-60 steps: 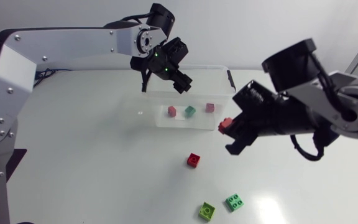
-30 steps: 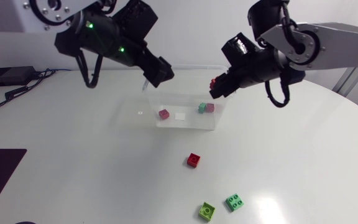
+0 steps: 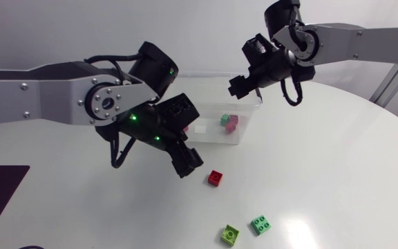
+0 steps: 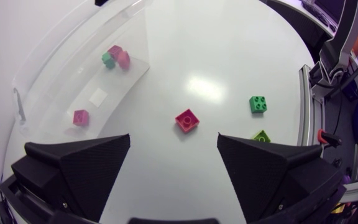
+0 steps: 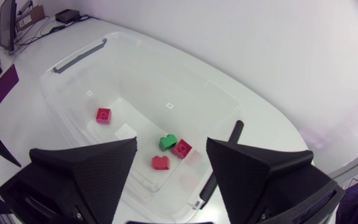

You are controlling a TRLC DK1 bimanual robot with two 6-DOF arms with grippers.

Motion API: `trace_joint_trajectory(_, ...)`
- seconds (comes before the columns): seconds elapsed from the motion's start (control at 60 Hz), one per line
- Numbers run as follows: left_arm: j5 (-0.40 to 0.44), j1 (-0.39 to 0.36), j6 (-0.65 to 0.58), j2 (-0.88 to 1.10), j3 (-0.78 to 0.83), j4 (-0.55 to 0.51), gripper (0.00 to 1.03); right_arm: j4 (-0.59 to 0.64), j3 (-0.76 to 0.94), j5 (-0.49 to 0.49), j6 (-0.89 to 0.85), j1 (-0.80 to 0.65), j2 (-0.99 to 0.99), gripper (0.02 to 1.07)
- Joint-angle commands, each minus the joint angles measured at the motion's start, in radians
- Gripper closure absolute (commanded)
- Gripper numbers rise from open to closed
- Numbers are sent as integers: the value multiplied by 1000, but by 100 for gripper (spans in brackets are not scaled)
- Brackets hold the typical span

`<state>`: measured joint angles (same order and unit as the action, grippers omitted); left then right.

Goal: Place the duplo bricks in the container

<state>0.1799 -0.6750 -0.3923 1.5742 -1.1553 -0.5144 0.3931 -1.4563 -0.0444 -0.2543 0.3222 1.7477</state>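
Observation:
My right gripper hangs open over the right end of the clear container. Under it, the right wrist view shows a red brick, a green brick and a pink brick together on the container floor, with another pink brick farther along. My left gripper is open in front of the container, just left of a loose red brick. That red brick lies ahead of its open fingers.
A lime brick and a green brick lie close together on the white table near its front edge, right of the left gripper. The left arm's links cross in front of the container's left part.
My right gripper opened over the container and the red brick it carried now lies inside. My left arm swung from above the container out over the table beside the loose red brick.

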Motion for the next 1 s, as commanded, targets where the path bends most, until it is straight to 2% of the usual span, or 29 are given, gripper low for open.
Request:
trace_joint_trajectory(0.0,15,-17,30,58,3,7,6,10,51,-15,18,-17,-117,7)
trace_joint_trajectory(0.317,21,-101,130,244,-80,5,6,75,540,-34,-30,-9,-600,7)
trace_joint_trajectory(0.5,-37,-149,230,359,-195,-29,7,125,746,-32,-53,3,-771,7)
trace_joint_trajectory(0.717,-91,-146,317,492,-339,-142,8,151,869,-55,-53,-3,-886,7)
trace_joint_trajectory(0.817,-123,-138,331,515,-359,-157,8,168,861,-83,-66,-35,-899,7)
trace_joint_trajectory(0.983,-145,-129,349,555,-380,-173,8,168,864,-83,-80,14,-843,7)
